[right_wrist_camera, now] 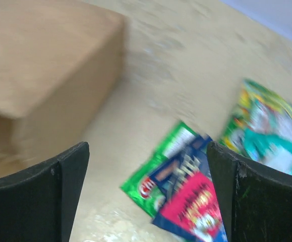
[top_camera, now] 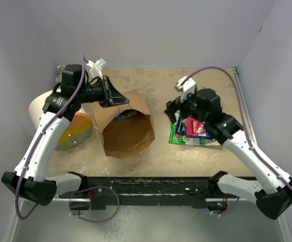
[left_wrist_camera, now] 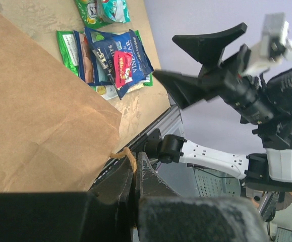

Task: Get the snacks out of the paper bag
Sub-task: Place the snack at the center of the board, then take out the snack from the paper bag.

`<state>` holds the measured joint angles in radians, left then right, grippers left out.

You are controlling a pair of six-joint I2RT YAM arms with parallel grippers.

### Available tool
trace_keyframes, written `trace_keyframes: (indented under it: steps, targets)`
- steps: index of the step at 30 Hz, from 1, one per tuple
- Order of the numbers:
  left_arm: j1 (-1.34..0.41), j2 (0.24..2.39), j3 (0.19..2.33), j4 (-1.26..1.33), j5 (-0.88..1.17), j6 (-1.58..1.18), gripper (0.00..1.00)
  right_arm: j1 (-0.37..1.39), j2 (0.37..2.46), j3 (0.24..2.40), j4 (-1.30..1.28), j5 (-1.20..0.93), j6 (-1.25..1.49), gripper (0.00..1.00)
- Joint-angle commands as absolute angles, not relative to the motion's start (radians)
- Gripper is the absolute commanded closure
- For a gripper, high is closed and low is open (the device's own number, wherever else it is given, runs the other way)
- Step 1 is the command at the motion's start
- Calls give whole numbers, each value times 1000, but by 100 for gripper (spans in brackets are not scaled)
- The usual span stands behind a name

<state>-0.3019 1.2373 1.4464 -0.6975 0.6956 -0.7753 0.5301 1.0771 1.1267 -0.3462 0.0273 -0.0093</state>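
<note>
The brown paper bag [top_camera: 127,132] lies on its side mid-table with its mouth toward the near edge. A dark blue packet [top_camera: 126,115] shows inside it. My left gripper [top_camera: 113,97] sits at the upper edge of the bag's mouth. In the left wrist view it [left_wrist_camera: 134,164] is shut on a twisted paper handle [left_wrist_camera: 126,156] of the bag [left_wrist_camera: 40,116]. Several snacks [top_camera: 191,130] lie in a pile right of the bag: green, dark blue and red-pink [right_wrist_camera: 198,204], and a green-teal one [right_wrist_camera: 267,133]. My right gripper [top_camera: 175,113] hangs open and empty high above the pile [right_wrist_camera: 146,166].
A white cylinder with an orange-yellow round end [top_camera: 71,130] lies at the left, under my left arm. Grey walls close in the table at the back and both sides. A black rail [top_camera: 146,184] runs along the near edge.
</note>
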Motion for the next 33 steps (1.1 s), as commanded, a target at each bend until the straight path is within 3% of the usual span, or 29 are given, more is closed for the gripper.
trace_keyframes:
  steps: [1, 5, 13, 16, 17, 25, 28, 33]
  targets:
    - [-295, 1198, 1453, -659, 715, -787, 100, 723, 1043, 1085, -119, -249, -156, 0]
    - [-295, 1195, 1453, -660, 722, -793, 100, 904, 1071, 1070, -13, -296, -239, 0]
    - [-295, 1199, 1449, -654, 765, -805, 100, 1188, 1189, 974, 162, -122, -475, 2]
    - [-295, 1199, 1435, -653, 779, -807, 100, 1203, 1257, 945, 213, -85, -584, 22]
    - [-295, 1194, 1429, -647, 782, -812, 100, 1205, 1285, 940, 226, -67, -615, 33]
    - [-295, 1204, 1427, -612, 833, -833, 100, 1197, 1577, 925, 557, 165, -690, 69]
    - [-295, 1203, 1432, -611, 847, -831, 100, 1184, 1699, 945, 663, 226, -734, 79]
    - [-296, 1197, 1446, -617, 871, -812, 100, 1136, 1824, 996, 738, 227, -683, 79]
